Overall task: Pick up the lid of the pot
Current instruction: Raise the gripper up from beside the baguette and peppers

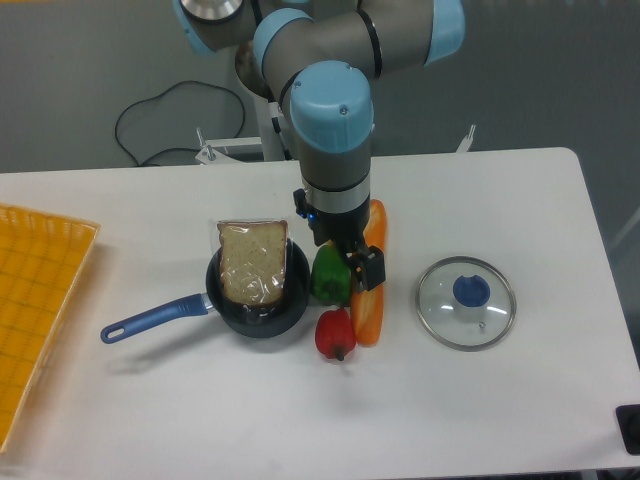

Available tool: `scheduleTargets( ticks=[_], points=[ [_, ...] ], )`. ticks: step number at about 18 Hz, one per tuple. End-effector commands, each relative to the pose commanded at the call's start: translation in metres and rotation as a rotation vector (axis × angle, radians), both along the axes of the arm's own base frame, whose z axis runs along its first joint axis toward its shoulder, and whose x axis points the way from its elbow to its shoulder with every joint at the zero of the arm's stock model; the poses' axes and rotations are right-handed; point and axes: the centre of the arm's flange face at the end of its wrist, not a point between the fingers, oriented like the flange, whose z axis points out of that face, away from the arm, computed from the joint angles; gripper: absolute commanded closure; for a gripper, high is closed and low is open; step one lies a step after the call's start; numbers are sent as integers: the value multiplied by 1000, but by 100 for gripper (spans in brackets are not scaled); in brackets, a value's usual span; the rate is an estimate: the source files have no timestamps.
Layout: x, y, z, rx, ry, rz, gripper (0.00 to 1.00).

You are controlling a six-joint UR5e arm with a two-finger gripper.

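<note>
White table point(220, 420) bears the lid point(447, 312), ungrasped and apart from my gripper point(343, 254), its fingers spread, so reaching, gripping and lifting all remain.

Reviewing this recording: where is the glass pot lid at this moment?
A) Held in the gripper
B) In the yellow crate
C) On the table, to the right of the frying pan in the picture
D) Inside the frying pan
C: the glass pot lid lies on the table with its blue knob up, to the right of the frying pan in the view and apart from it.
</note>
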Motion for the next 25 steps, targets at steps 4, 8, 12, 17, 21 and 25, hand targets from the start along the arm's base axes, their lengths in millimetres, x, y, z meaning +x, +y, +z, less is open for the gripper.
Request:
scheduleTargets(
  ticks=[4, 8, 12, 17, 21, 25],
  points=[
    [1, 1, 1, 2, 0, -3, 0],
    [11, -5, -8, -24, -7, -3, 0],
    [28, -23, -25, -41, -38, 57, 0],
    [28, -18, -18, -5, -25, 134, 0],
    [23, -15, -21, 16, -6, 160, 0],
    [15, -24, -17, 18, 5, 176, 0]
  ],
)
